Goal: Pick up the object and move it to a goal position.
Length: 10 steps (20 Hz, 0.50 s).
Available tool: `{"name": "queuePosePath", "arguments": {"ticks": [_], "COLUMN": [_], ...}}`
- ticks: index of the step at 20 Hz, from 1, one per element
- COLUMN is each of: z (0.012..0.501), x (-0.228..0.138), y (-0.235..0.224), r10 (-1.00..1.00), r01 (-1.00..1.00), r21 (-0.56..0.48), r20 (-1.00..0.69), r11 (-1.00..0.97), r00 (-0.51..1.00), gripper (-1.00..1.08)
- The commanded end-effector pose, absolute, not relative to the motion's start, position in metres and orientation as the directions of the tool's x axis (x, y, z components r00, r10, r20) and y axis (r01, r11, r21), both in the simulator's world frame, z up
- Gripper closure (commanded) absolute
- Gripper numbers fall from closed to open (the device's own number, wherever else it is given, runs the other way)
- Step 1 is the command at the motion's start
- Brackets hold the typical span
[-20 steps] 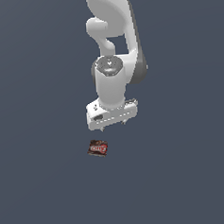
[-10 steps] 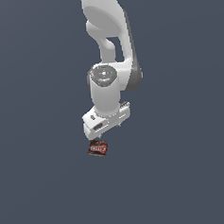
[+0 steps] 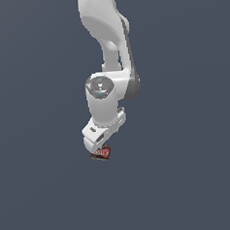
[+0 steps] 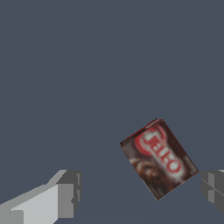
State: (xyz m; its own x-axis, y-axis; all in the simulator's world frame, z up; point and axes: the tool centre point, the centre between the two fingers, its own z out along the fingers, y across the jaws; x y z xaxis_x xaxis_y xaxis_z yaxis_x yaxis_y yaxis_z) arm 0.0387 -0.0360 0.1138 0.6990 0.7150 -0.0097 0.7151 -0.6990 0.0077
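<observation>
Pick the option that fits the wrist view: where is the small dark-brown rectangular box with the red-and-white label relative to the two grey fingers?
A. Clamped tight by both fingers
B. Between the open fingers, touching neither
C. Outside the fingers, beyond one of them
B: the small dark-brown rectangular box with the red-and-white label lies in the gap of the gripper, with clear space to each of the grey fingers.

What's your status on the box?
Gripper open, low over the box. Box between the fingers, nearer one, skewed to them, ungrasped. Nothing in the way.
</observation>
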Motion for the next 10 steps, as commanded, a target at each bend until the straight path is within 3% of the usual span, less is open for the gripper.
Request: {"name": "queuePosePath", "arguments": {"ticks": [1, 10], "z": [0.109, 0.091], "x": [0.041, 0.049], "y": [-0.041, -0.058], "r10": [0.758, 0.884], "r01": [0.758, 0.884], "r21": [0.007, 0.002], "r20": [-0.010, -0.009], "r11": [-0.652, -0.468], "r00": [0.652, 0.468], "gripper": [-0.92, -0.92]}}
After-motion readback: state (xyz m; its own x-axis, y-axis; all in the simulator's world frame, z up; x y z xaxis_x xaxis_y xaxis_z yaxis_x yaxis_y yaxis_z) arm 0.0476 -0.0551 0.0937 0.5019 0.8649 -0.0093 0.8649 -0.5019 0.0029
